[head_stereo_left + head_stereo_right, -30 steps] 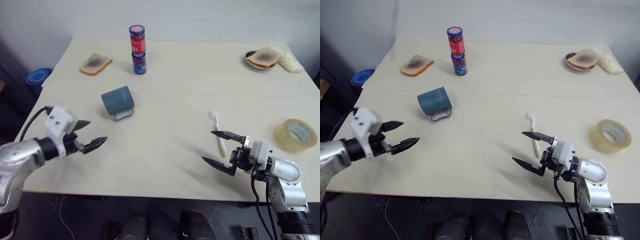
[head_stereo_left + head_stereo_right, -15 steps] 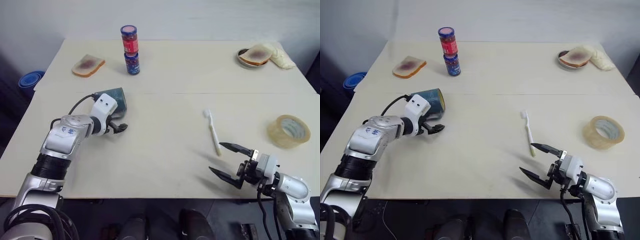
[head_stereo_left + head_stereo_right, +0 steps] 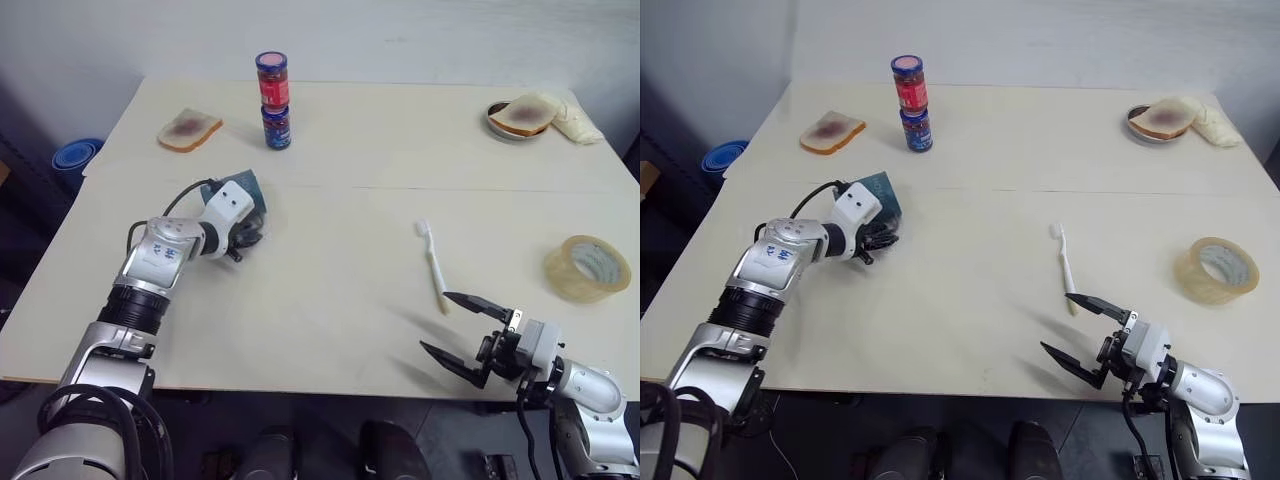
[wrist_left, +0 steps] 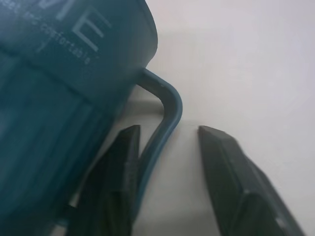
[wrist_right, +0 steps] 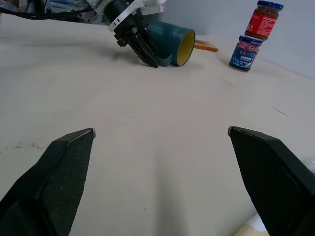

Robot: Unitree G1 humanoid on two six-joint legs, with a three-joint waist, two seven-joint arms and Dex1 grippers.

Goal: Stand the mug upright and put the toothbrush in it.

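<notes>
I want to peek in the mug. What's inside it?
The mug lies on its side. Its yellow inside looks empty near the mouth; deeper in is hidden. The toothbrush lies apart on the table.

My left arm [image 3: 150,275], seen along the left side of the frame, is a run of silver-grey metal cylinders joined by black ribbed collars, with small blue lettering on the forearm shell. A thin black cable loops from the forearm to a boxy white wrist housing with two dark dots on its face. My left gripper [image 3: 247,238] has two slim black tapered fingers. At the lower right of the frame, my right arm [image 3: 590,385] is the same silver metal, with a white wrist block and black cables trailing below. My right gripper [image 3: 458,330] carries two pointed black fingers.
</notes>
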